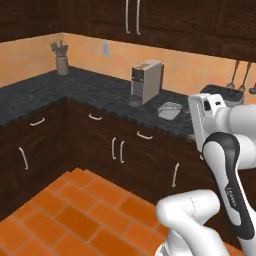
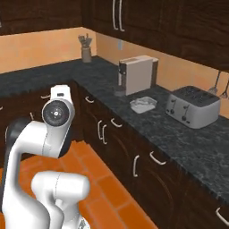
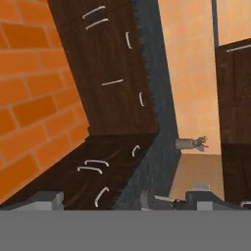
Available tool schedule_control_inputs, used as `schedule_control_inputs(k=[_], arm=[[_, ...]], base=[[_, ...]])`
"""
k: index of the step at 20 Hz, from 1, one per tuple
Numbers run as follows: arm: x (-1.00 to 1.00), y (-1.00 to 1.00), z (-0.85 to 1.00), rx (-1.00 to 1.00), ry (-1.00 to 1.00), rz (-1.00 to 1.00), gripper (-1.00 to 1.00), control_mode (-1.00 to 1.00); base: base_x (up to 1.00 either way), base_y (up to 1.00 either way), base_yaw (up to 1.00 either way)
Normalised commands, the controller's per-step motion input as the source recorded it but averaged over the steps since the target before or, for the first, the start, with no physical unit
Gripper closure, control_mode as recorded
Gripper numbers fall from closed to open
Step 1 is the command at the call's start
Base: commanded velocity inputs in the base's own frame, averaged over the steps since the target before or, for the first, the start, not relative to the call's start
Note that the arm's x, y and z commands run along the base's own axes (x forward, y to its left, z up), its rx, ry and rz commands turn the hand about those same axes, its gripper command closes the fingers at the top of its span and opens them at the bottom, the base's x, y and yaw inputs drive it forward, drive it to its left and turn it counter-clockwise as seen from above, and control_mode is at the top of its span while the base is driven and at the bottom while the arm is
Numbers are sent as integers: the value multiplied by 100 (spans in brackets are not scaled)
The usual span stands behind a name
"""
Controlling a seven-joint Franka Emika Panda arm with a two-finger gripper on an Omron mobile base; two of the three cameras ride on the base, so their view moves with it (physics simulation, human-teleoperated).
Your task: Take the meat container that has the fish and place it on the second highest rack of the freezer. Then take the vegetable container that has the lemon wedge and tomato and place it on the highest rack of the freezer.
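Arm's up over the orange floor, and the end effector [image 3: 126, 202] is released, fingers spread wide with nothing between them. There's one shallow grey tray [image 2: 143, 104] on the dark speckled surface [image 2: 188, 138], roughly midway between its front edge and the wall, just beside the coffee machine [image 2: 137, 74] with the toaster [image 2: 193, 106] on its other side. It's too small to tell what's in it. A utensil pot [image 1: 62, 62] sits in the far corner.
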Motion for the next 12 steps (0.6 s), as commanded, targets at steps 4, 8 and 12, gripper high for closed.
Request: schedule_control_inputs(k=[4, 8, 12], arm=[[0, 0, 0, 0, 0, 0, -100, 100], [0, 0, 0, 0, 0, 0, -100, 100], [0, 0, 0, 0, 0, 0, -100, 100]], base=[[75, 4, -56], [100, 43, -50], [73, 50, -38]])
